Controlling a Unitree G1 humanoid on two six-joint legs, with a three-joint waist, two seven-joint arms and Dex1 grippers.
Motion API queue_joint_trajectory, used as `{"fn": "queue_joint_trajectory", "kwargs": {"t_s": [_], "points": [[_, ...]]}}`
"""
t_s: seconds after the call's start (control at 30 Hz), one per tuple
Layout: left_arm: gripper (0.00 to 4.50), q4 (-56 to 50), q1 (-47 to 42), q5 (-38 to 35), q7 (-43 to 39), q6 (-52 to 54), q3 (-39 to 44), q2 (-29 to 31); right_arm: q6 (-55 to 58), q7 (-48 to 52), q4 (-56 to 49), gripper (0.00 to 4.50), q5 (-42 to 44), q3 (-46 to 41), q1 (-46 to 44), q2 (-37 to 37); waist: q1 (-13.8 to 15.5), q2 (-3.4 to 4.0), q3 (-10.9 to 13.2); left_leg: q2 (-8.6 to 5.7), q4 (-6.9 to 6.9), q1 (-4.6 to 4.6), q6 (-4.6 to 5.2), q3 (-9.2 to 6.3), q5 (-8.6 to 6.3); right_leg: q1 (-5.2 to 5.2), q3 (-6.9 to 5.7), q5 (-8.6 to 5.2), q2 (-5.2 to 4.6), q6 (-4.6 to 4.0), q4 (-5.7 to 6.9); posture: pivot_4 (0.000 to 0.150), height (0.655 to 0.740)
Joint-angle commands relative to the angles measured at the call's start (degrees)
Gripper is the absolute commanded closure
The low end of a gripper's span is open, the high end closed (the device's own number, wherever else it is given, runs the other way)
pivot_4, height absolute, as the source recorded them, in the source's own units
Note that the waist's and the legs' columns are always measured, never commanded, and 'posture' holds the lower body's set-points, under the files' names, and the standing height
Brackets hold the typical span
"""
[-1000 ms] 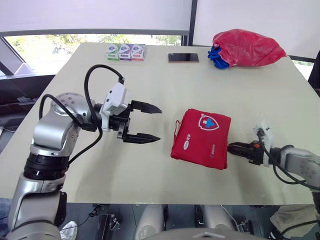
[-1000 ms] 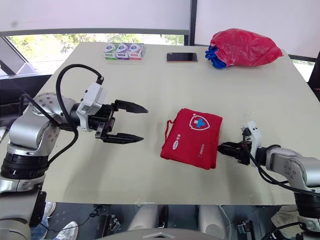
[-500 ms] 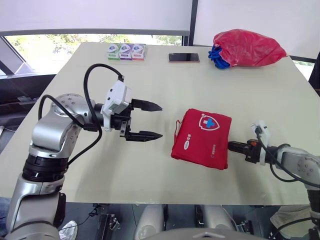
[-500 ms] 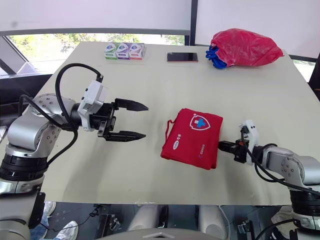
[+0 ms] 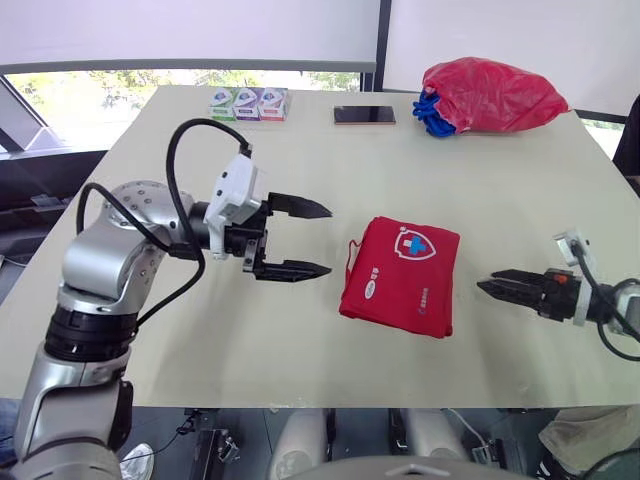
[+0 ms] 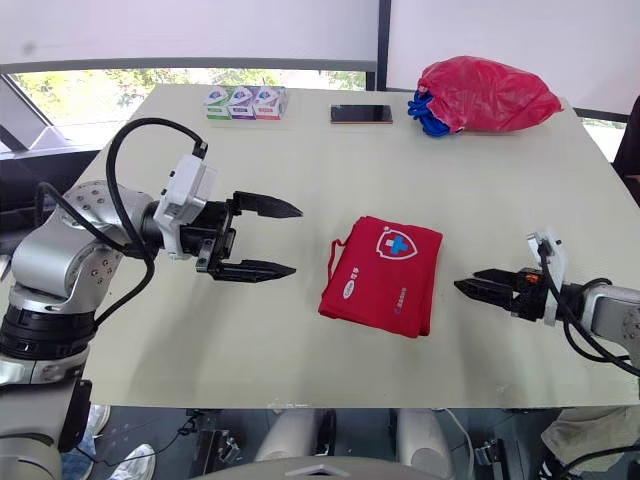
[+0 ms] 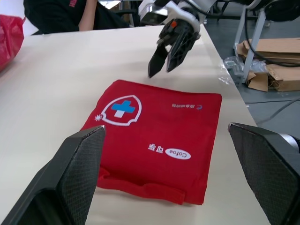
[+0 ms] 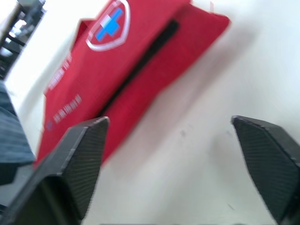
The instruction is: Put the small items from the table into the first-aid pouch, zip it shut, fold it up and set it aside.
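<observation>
Flat red fabric first-aid pouch with a blue cross badge (image 5: 400,276): lies folded flat on the pale desk (image 5: 300,340) near its front edge, touching neither arm, seemingly ready to be set aside. Left pincer (image 5: 328,240) gapes wide and empty just beside it. Right pincer (image 5: 483,286), parted and empty, points at its opposite edge.

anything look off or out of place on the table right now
Nothing stands out. The red pouch lies flat on the table, slightly angled, between the open left pincer and open right pincer, touching neither. Nothing looks spilled or damaged.
</observation>
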Motion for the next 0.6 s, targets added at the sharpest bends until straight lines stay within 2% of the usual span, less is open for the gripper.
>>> {"fn": "queue_joint_trajectory", "kwargs": {"t_s": [0.03, 0.33, 0.43, 0.6], "points": [[0.00, -3.0, -0.9, -1.8, -0.1, 0.3, 0.6, 0.2, 3.9, -6.8, -2.9, 0.11, 2.2, -0.3, -1.5, 4.0, 0.1, 0.00, 0.0, -0.01, 0.00, -0.03, 0.00, -0.01, 0.00, -0.01, 0.01, 0.01, 0.00, -0.01, 0.00, 0.150, 0.7400], [0.00, -5.0, 0.4, -3.1, 0.2, 0.7, 1.1, 0.6, 6.9, -14.0, -3.9, 0.11, 2.0, 2.6, -2.3, 10.5, 0.1, -0.03, 0.0, -0.06, 0.00, -0.08, 0.00, 0.01, 0.00, -0.05, 0.06, 0.00, -0.07, 0.00, -0.02, 0.150, 0.7400], [0.00, -5.1, 0.9, -3.2, 0.3, 0.5, 1.1, 0.5, 6.9, -14.5, -4.0, 0.78, 2.0, 3.0, -2.7, 11.1, -0.1, -0.03, 0.0, -0.03, 0.00, -0.04, 0.00, 0.03, 0.00, -0.05, 0.06, 0.00, -0.01, 0.00, 0.00, 0.150, 0.7400], [0.00, -4.7, 1.6, -3.1, 0.2, -0.2, 1.4, 0.5, 6.7, -14.5, -3.4, 2.82, 2.2, 2.8, -2.8, 11.4, 0.0, -0.03, 0.0, -0.01, 0.00, -0.01, 0.00, 0.04, 0.00, -0.04, 0.08, -0.01, 0.02, 0.01, 0.01, 0.150, 0.7400]]}}
